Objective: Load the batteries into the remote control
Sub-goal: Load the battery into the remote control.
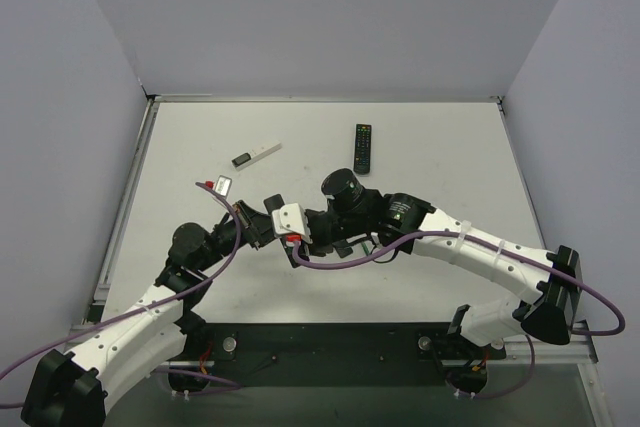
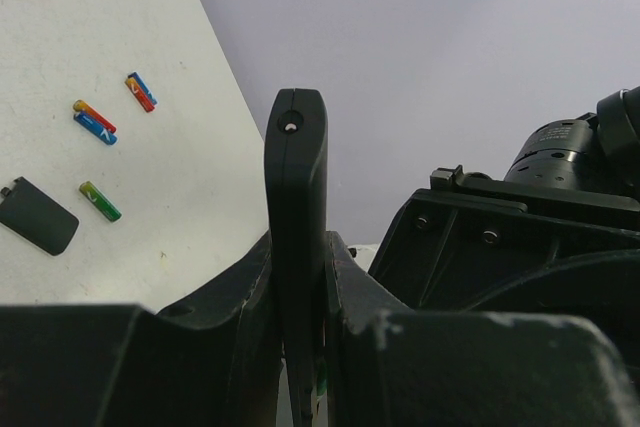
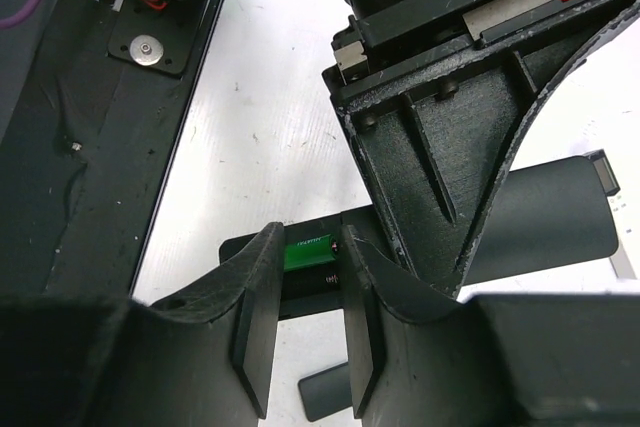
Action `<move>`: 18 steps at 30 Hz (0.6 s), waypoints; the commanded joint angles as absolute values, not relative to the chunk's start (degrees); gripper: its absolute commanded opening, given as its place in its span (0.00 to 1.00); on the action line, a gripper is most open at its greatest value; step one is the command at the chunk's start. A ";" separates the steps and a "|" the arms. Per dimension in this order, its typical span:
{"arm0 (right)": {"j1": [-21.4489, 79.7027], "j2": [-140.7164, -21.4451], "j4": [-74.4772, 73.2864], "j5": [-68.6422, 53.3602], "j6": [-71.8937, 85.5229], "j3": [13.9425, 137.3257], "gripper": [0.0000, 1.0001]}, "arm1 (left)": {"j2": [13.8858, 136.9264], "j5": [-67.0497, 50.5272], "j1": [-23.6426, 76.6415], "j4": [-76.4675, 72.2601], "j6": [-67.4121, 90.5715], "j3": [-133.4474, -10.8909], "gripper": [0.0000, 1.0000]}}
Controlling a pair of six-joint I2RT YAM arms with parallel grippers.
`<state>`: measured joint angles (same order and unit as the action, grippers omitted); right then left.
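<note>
My left gripper (image 2: 300, 282) is shut on the remote control (image 2: 296, 207), a plain black bar held off the table. In the right wrist view the remote (image 3: 540, 212) lies across the frame with its compartment uncovered. A green battery (image 3: 310, 250) sits in the upper slot and the lower slot looks dark. My right gripper (image 3: 308, 292) is nearly shut, with one finger on each side of that battery, close over the compartment. Loose batteries lie on the table: a red and blue pair (image 2: 141, 92), an orange and blue pair (image 2: 95, 122) and a green one (image 2: 100, 201). The back cover (image 2: 38, 215) lies beside them.
A longer black remote with coloured buttons (image 1: 364, 147) and a thin white stick with a dark end (image 1: 256, 155) lie at the back of the table. The small black-and-white item (image 1: 222, 185) to the left is part of my left arm. Both arms meet at the table's middle (image 1: 310, 232).
</note>
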<state>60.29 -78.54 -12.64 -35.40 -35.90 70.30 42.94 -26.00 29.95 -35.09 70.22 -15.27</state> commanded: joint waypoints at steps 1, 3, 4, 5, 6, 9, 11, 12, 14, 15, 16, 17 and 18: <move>59.85 -78.84 -12.39 -38.32 -37.35 71.81 0.23 | 42.63 -26.98 29.79 -37.53 70.13 -18.20 0.00; 59.94 -78.75 -12.31 -38.06 -37.44 71.20 0.22 | 42.54 -26.37 29.79 -38.58 70.92 -17.76 0.00; 59.85 -78.75 -12.30 -38.06 -37.35 71.02 0.22 | 42.45 -26.28 29.88 -39.02 71.28 -17.58 0.00; 59.85 -78.66 -12.30 -38.14 -37.27 70.75 0.20 | 42.36 -26.11 29.80 -39.63 72.15 -17.40 0.00; 59.85 -78.58 -12.39 -38.14 -37.18 70.49 0.19 | 42.45 -25.93 29.79 -40.77 72.59 -17.14 0.00; 59.85 -78.31 -12.04 -38.23 -36.57 69.17 0.18 | 42.54 -24.96 29.79 -43.67 74.88 -16.44 0.00; 59.85 -78.05 -11.34 -38.32 -36.12 67.60 0.17 | 42.54 -24.17 29.79 -45.17 76.19 -16.08 0.00; 59.85 -77.70 -10.99 -38.23 -35.95 67.07 0.16 | 42.37 -23.82 29.79 -46.39 76.64 -16.00 0.00; 59.85 -77.43 -9.85 -38.23 -35.16 65.32 0.15 | 42.10 -22.77 29.79 -47.63 77.86 -15.73 0.00; 59.77 -77.00 -9.50 -38.23 -34.98 64.78 0.14 | 41.75 -22.24 29.79 -48.94 78.31 -15.56 0.00; 59.85 -76.82 -8.71 -38.06 -34.37 64.08 0.12 | 41.57 -21.80 29.79 -49.56 78.83 -15.47 0.00; 59.85 -76.56 -8.18 -37.71 -33.93 62.94 0.12 | 41.31 -20.67 29.79 -50.18 79.62 -15.21 0.00; 59.85 -76.03 -7.56 -37.53 -33.40 62.06 0.12 | 40.96 -20.22 29.79 -51.06 79.98 -15.29 0.00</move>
<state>59.81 -77.12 -6.83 -35.94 -35.44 66.11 43.03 -24.08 29.91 -37.89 74.65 -13.87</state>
